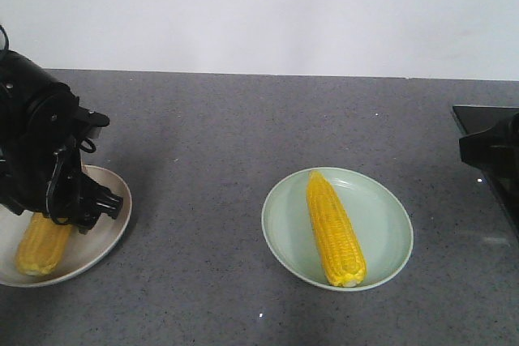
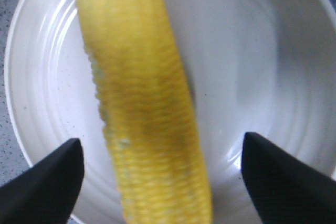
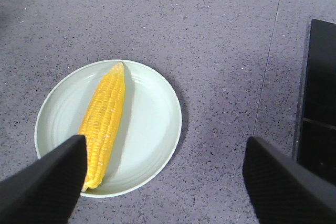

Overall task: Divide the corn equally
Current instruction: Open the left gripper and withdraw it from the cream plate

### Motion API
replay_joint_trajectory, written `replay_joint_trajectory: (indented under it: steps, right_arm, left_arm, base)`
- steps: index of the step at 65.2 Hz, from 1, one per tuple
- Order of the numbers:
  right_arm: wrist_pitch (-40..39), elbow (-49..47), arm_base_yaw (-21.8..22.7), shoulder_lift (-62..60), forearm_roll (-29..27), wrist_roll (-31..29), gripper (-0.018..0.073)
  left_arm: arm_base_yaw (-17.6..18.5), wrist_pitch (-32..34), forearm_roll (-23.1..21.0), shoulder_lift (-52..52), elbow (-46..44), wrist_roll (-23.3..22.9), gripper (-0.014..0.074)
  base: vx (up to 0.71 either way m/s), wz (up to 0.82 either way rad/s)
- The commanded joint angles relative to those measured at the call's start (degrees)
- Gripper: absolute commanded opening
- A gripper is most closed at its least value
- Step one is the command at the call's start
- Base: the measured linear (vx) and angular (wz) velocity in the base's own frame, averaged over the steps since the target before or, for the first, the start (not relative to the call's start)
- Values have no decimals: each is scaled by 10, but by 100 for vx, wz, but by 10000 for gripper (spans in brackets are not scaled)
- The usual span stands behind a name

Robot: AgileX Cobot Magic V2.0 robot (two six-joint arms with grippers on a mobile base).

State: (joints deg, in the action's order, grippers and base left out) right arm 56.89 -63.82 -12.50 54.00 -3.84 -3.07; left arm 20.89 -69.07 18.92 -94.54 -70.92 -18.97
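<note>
a speckled dark grey table (image 1: 243, 135) runs back to a plain white wall (image 1: 259, 6). near the front left corner sits a white plate (image 1: 105, 241) with one cob of corn (image 1: 42, 245) lying on it; the left hand (image 2: 163, 177) hangs just above, fingers spread wide on either side of that cob, not touching it. near the middle front, a pale green plate (image 1: 381, 232) carries a second cob of corn (image 1: 334, 228), tip toward the wall. the right hand (image 3: 163, 182) hovers over the table beside it, wide apart, holding nothing.
</note>
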Motion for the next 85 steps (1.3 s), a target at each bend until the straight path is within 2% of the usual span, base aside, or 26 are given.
replay_joint_trajectory:
  steps: [1, 19, 50, 67, 73, 85]
  right_arm:
    - [-35, -14, 3, -3, 4, 0, 578]
    - [-35, -14, 3, -3, 4, 1, 578]
    - [-36, -14, 3, -3, 6, 4, 578]
    - [-38, -14, 3, -23, 60, 44, 578]
    - [-39, -14, 3, -40, 73, 55, 578]
    - [-39, -14, 3, -71, 82, 65, 578]
  left_arm:
    - [0, 0, 14, 24, -12, -7, 632]
    - [0, 33, 18, 61, -13, -8, 617]
    - [0, 137, 18, 250, -13, -81, 585]
    - [0, 179, 19, 356, -12, -93, 585]
    - [0, 202, 32, 395, 14, -101, 585]
    - [0, 258, 65, 476, 114, -145, 585]
  base:
    - [0, 0]
    - [0, 0]
    - [0, 0]
    - [0, 0]
    - [0, 0]
    - [0, 0]
